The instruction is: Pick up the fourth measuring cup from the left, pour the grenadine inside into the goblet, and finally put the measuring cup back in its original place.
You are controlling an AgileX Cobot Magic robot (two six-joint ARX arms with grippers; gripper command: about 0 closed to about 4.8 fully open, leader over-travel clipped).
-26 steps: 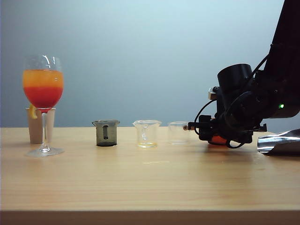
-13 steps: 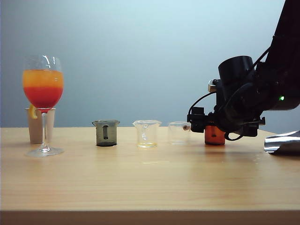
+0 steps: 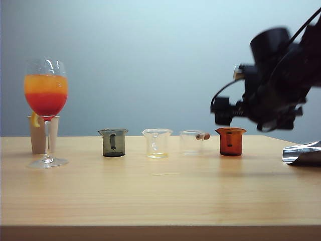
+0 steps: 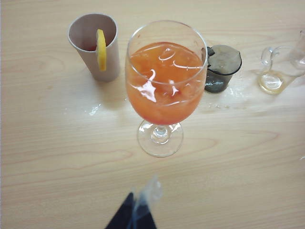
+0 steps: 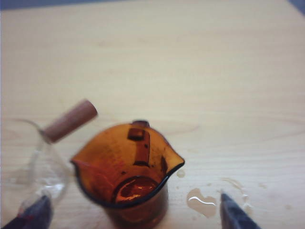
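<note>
The fourth measuring cup (image 3: 230, 141) now stands free and upright on the table (image 3: 160, 191), at the right end of the row of cups, while a second ago the right gripper (image 3: 261, 113) was low down around it and hid most of it. The right gripper has now risen well above the cup and to its right, and it looks blurred in the exterior view, so I judge it is moving away. In the right wrist view the cup (image 5: 127, 176) sits between the two dark fingertips (image 5: 236, 214), which stand wide apart on either side and do not touch it; the right gripper (image 5: 131, 215) is fully spread and holds nothing. Only a small red-brown rest shows at the bottom of the cup, and some drops lie on the table beside it. The goblet (image 3: 46, 108) stands at the far left with a red layer of grenadine (image 3: 46, 104) under the orange juice. So I judge the pouring is done and the cup is put back in its place, and the task is nearly or fully complete. The left gripper (image 4: 138, 212) hangs above the table in front of the goblet (image 4: 164, 86); only a dark tip with a pale blurred piece is visible, and it is closed on nothing.
</note>
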